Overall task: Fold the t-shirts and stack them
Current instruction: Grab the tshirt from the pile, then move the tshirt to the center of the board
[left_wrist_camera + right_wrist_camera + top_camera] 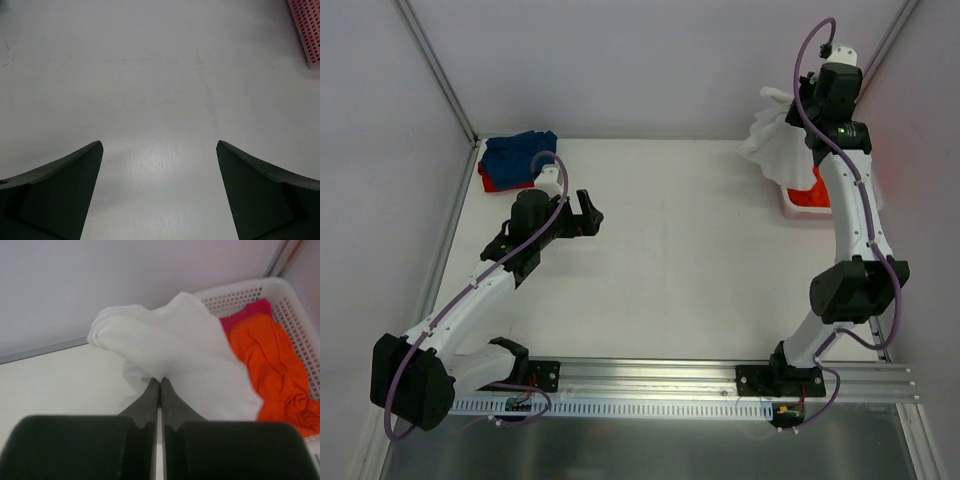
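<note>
We hold the white t-shirt (175, 345) aloft in clenched right fingers (147, 401), probably to clear the basket (235, 288); left fingers (65, 185) hover spread, ready

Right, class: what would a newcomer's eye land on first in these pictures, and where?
The right gripper, shut on a white t-shirt, holds it up by the white lattice basket at the table's far right, with an orange t-shirt inside. In the far left corner a blue t-shirt sits on a red t-shirt; the left gripper hangs open.
</note>
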